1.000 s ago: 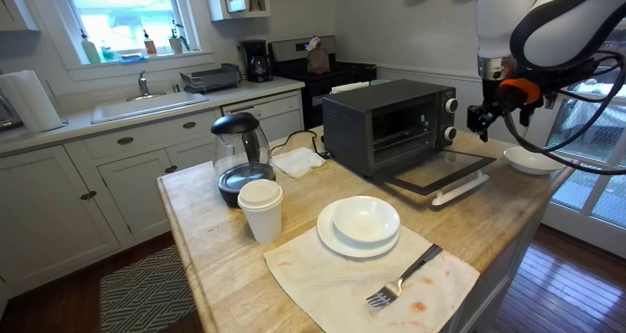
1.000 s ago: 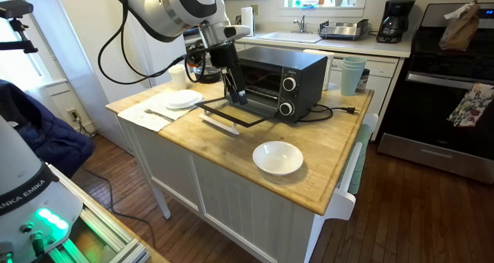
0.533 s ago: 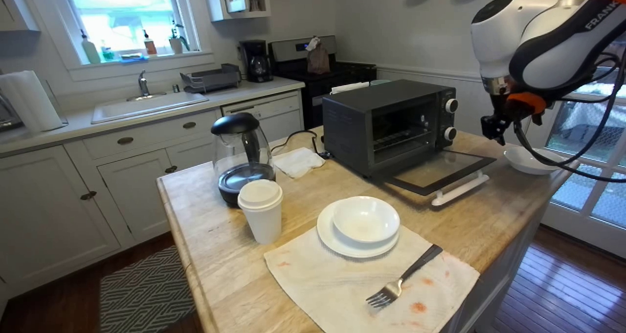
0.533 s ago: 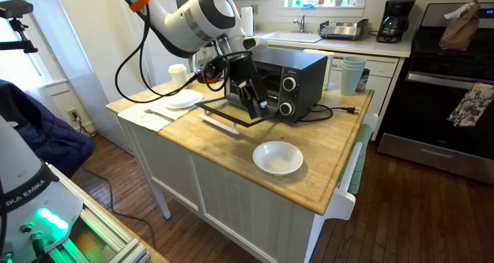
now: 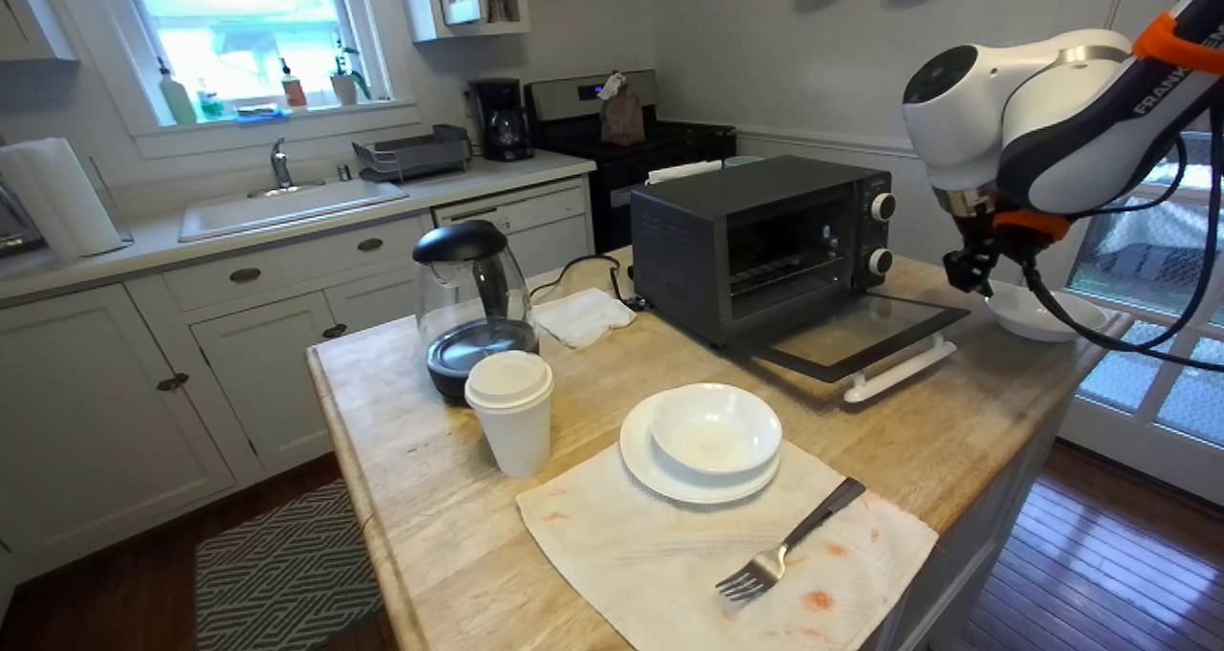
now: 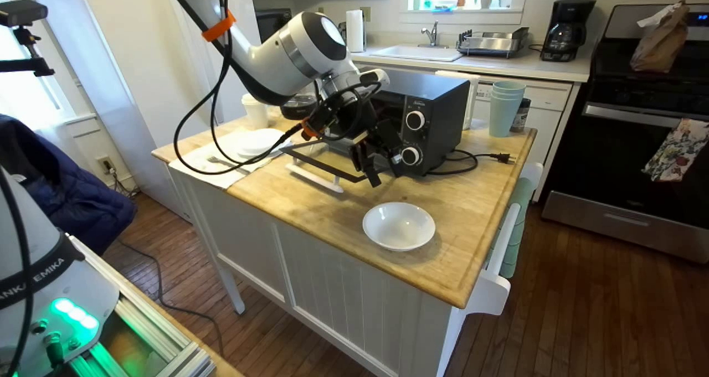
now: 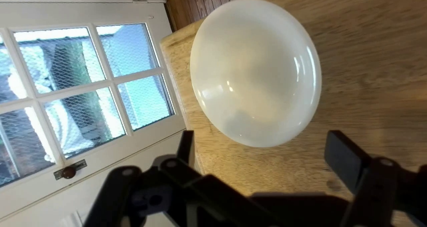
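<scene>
Both exterior views overlook the brown wooden counter (image 6: 349, 216).
Wrist view: close, angled down at the round white bowl (image 7: 253, 73).

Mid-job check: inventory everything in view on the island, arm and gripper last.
towel: 1, stained white, on island
plate: 1, white, on towel
stacked bowl: 1, white, on plate
fork: 1, silver and black, on towel
kettle: 1, clear and black, on island
lidded cup: 1, white, beside kettle
toaster oven: 1, dark grey, on island
napkin: 1, white, between kettle and toaster oven
power cord: at least 1, black, beside toaster oven
cup stack: 1, pale green, island corner
jar: 1, dark, beside cup stack
lone bowl: 1, white, near another corner
arm: 1, white and black, over island
gripper: 1, black, open, near lone bowl, not touching
</scene>
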Action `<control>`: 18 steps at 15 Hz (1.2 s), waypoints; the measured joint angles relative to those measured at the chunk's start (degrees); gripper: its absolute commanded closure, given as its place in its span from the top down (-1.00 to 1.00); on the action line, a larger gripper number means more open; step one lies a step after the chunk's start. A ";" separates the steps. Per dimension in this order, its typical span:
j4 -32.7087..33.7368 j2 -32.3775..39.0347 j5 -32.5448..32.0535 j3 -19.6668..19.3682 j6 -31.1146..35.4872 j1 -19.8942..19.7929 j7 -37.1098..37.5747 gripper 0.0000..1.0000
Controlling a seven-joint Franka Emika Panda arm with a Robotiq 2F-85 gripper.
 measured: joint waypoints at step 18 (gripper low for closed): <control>-11.49 -5.73 -13.17 -0.88 10.82 -3.73 -3.49 1.00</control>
